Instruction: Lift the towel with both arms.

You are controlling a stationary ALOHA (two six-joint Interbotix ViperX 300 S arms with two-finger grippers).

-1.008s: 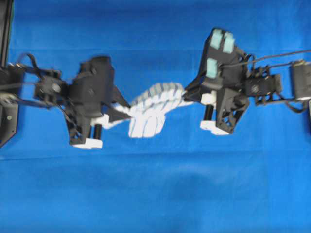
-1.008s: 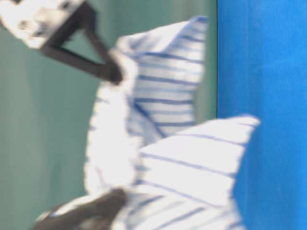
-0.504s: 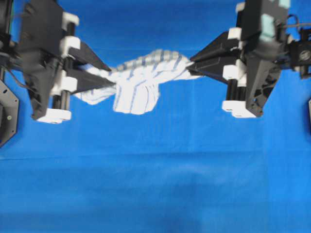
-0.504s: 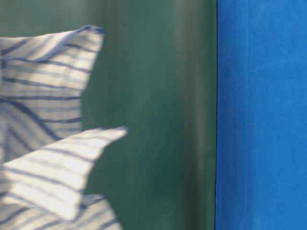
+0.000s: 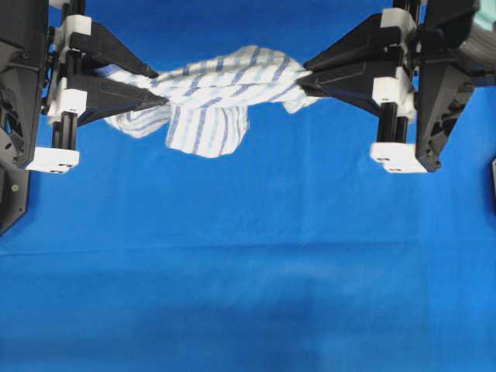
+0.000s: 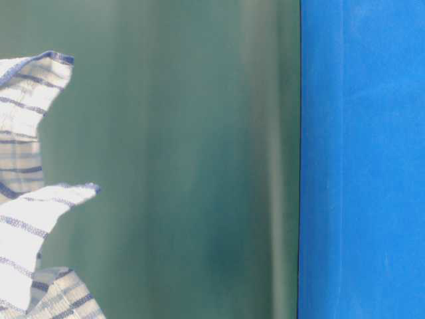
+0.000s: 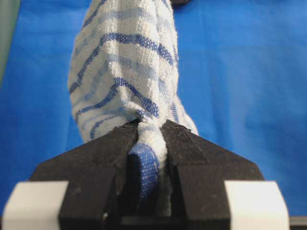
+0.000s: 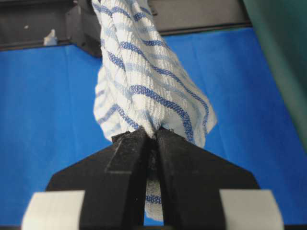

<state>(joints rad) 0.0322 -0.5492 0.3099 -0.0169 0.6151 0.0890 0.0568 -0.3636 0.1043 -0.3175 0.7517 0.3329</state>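
The striped towel hangs stretched above the blue table cover, pinched at one end by the left gripper and at the other by the right gripper, and I think more pulling apart could slip a thin corner out.

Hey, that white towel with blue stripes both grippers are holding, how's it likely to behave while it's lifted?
Probably floppy: the white blue-striped towel sags and bunches between the left gripper and right gripper. Likely light. Its terry weave looks grippy, so slipping seems unlikely.
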